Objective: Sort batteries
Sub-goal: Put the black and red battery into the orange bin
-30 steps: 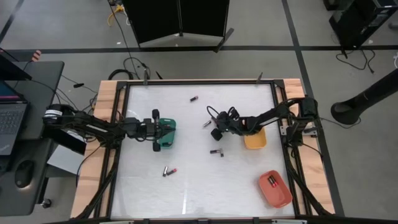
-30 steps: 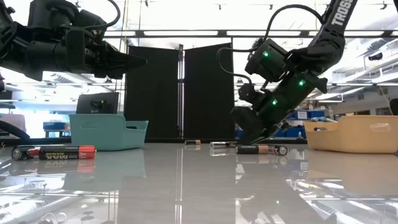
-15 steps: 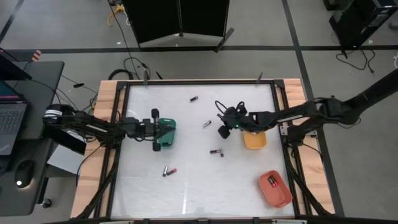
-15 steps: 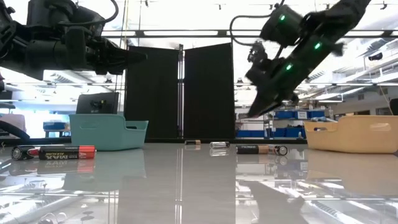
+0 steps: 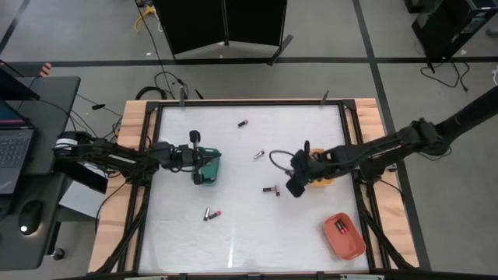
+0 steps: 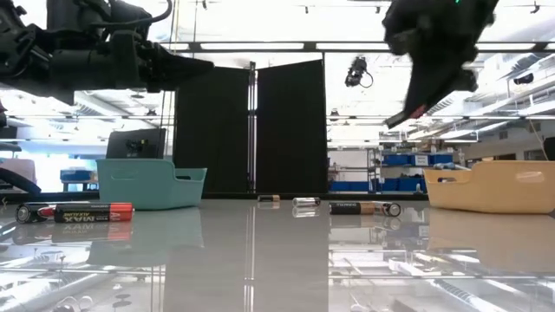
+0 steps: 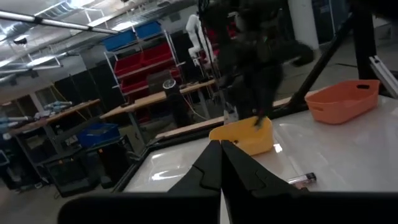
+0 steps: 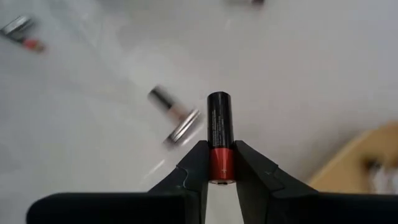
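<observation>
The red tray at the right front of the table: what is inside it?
The red tray holds at least one battery, lying near its far end. The rest of its floor looks bare.

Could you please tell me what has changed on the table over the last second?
The right gripper, shut on a battery, lifted off the table and swung toward the yellow tray. The left gripper stayed shut over the green tray; the loose batteries and red tray stayed put.
</observation>
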Tool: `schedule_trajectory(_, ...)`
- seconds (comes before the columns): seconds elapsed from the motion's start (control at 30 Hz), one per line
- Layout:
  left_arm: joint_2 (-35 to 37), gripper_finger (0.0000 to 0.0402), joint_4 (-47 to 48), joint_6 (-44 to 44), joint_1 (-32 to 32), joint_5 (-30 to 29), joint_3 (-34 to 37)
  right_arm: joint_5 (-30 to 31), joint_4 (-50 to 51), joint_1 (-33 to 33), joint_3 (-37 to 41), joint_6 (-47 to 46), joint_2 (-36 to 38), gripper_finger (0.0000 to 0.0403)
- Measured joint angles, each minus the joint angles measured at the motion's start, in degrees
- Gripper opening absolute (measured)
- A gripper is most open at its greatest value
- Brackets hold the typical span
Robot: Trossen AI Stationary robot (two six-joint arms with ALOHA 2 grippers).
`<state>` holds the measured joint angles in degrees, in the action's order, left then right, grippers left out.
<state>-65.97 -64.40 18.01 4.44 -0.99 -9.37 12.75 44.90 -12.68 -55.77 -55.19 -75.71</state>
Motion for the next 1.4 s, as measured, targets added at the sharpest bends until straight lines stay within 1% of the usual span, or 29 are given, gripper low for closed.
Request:
schedule_trajectory(0.23, 0.0, 0.0008, 0.0, 1.3, 2.4, 0.7, -1.9, -4.8, 7.7, -10.7, -3.9, -18.2, -0.1, 0.0065)
schedule_trajectory(0.37, 0.0, 0.0008, 0.1, 0.6, 3.9, 2.6, -3.3, -6.9, 9.2, -17.6, -4.1, -30.6, -0.1, 0.0065)
schedule_trajectory(0.5, 0.0, 0.0008, 0.4, -0.2, 5.5, 5.1, -4.4, -9.9, 8.8, -24.7, -4.1, -41.5, -0.1, 0.0067)
schedule_trajectory(0.63, 0.0, 0.0008, 3.5, -0.3, 7.4, 5.2, -5.6, -13.4, 8.5, -31.3, -4.1, -51.0, -0.1, 0.0066)
schedule_trajectory(0.83, 0.0, 0.0008, 4.2, -0.3, 8.8, 5.2, -6.0, -15.8, 5.6, -39.2, -4.1, -63.9, -0.1, 0.0067)
schedule_trajectory(1.0, 0.0, 0.0008, 3.9, -0.1, 8.8, 5.2, -6.0, -15.8, 5.7, -43.7, -4.1, -71.6, -0.6, 0.0066)
schedule_trajectory(1.1, 0.0, 0.0008, 3.7, 0.0, 9.0, 5.2, -6.0, -15.9, 6.7, -45.1, -4.1, -73.9, -2.5, 0.0066)
schedule_trajectory(1.27, 0.0, 0.0008, 3.5, -0.2, 10.0, 7.0, -6.0, -16.0, 9.4, -45.2, -4.1, -74.9, -7.8, 0.0069)
schedule_trajectory(1.4, 0.0, 0.0008, 3.4, -0.2, 10.2, 7.3, -6.3, -17.3, 10.4, -44.6, -4.1, -75.8, -12.6, 0.0066)
